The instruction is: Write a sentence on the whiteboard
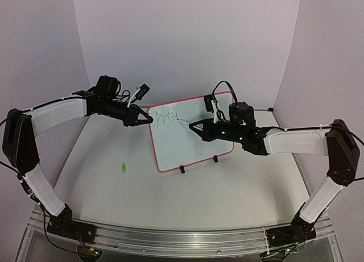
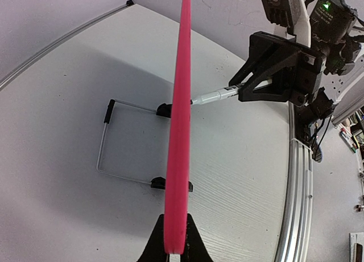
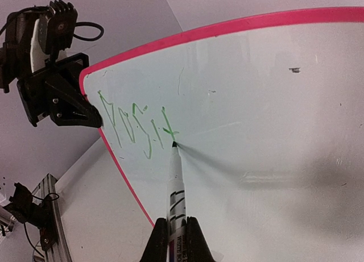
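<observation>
left gripper (image 1: 149, 119) clamping whiteboard (image 1: 187, 148) rim, right gripper (image 1: 190, 125) holding marker (image 3: 175, 185) on sentence (image 3: 132, 124)

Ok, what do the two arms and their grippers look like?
The left arm and right arm both have white link covers between black joints and black bases. The left gripper and right gripper are black, tapering to a wedge-shaped tip. Black and white cables loop over each wrist; a green light glows on the right wrist.

whiteboard (image 1: 190, 151): white, red-pink rim, black feet
sentence (image 3: 136, 124): thin green letters
marker (image 3: 175, 188): white barrel, black stripes
bench (image 1: 170, 202): off-white
small piece (image 1: 121, 167): bright green
</observation>
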You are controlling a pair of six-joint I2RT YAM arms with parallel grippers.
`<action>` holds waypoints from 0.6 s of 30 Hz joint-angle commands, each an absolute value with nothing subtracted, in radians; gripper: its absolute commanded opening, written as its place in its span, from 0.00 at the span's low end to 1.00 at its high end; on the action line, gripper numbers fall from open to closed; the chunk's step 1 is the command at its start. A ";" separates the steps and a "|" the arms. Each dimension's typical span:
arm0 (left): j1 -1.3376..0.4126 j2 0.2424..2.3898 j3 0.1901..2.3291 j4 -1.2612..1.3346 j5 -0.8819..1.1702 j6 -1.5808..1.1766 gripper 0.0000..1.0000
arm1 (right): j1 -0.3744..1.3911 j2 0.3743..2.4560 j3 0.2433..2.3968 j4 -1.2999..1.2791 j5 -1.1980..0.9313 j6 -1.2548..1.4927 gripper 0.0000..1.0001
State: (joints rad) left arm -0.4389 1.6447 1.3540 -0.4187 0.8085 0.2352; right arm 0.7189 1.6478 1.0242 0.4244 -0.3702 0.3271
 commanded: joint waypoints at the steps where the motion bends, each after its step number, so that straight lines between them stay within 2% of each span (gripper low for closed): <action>1: -0.460 1.657 1.370 -0.461 0.770 0.262 0.00 | 0.718 1.634 1.008 0.432 -0.305 0.329 0.00; 18: -0.462 1.654 1.370 -0.460 0.769 0.261 0.00 | 0.718 1.562 1.028 0.388 -0.304 0.293 0.00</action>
State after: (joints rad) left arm -0.4390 1.6451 1.3540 -0.4191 0.8083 0.2357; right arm 0.7223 1.6170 1.0187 0.3800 -0.3269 0.3103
